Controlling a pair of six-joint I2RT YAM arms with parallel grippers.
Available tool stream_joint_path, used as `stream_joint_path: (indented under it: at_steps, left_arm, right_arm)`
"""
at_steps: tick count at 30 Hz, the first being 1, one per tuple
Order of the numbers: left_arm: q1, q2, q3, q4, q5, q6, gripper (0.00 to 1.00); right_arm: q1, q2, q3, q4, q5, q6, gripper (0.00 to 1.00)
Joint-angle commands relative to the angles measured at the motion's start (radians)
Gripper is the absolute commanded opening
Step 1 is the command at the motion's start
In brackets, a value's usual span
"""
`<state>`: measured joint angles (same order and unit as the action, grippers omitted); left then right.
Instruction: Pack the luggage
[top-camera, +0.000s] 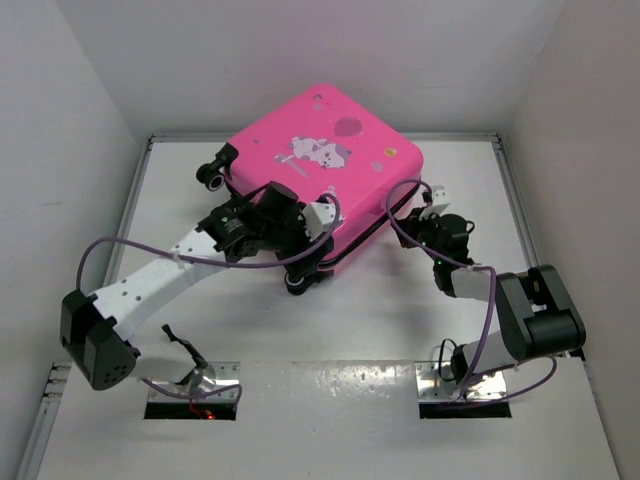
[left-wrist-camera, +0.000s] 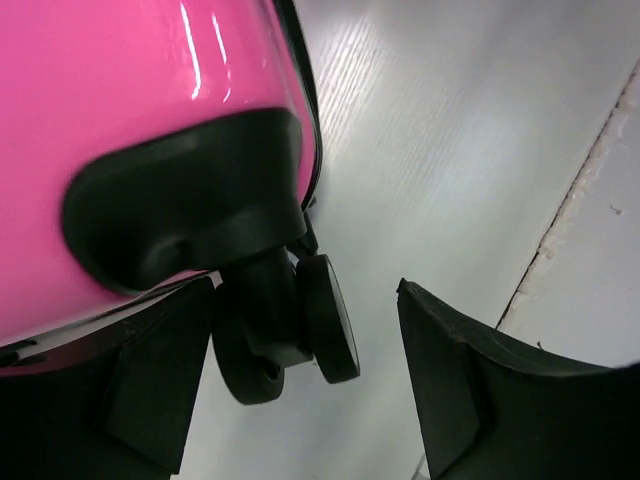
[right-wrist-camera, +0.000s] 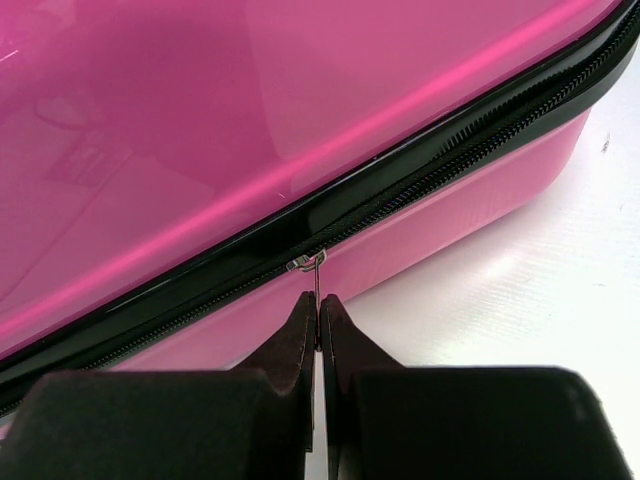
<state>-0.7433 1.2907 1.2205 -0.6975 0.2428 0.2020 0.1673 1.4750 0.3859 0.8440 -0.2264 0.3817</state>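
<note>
The large bright pink hard-shell suitcase (top-camera: 320, 170) is laid flat and shut on the white desk (top-camera: 330, 330), far centre. The thin metal zipper pull (right-wrist-camera: 316, 275) is pinched by the right hand (right-wrist-camera: 318, 305), probably for zipping. The left hand (left-wrist-camera: 300, 370) is spread around a black corner wheel (left-wrist-camera: 325, 320), seemingly as a brace.

This is a robotics lab test cell: plain white walls (top-camera: 300, 50) are enclosing a white counter (top-camera: 350, 320), with the left arm (top-camera: 150, 275) and right arm (top-camera: 535, 320) sitting bolted at its near edge, trailing purple cables (top-camera: 488, 320).
</note>
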Motion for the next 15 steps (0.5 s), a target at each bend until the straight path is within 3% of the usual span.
stream_joint_path:
  at_steps: [1,6,12,15]
  left_arm:
    - [-0.019,0.033,0.02,-0.004,-0.066,-0.103,0.77]
    - [-0.053,0.131,0.056,0.006,-0.233,-0.19,0.66]
    - [-0.073,0.203,0.091,0.027,-0.255,-0.246,0.56]
    - [-0.073,0.203,0.08,0.027,-0.264,-0.257,0.37]
  right_arm:
    - [-0.003,-0.001,0.03,0.06,0.048,-0.007,0.0]
    - [-0.006,0.002,0.025,0.059,0.053,-0.006,0.0]
    - [-0.003,0.011,0.025,0.06,0.053,-0.006,0.0]
    - [-0.006,0.011,0.027,0.06,0.05,-0.009,0.0]
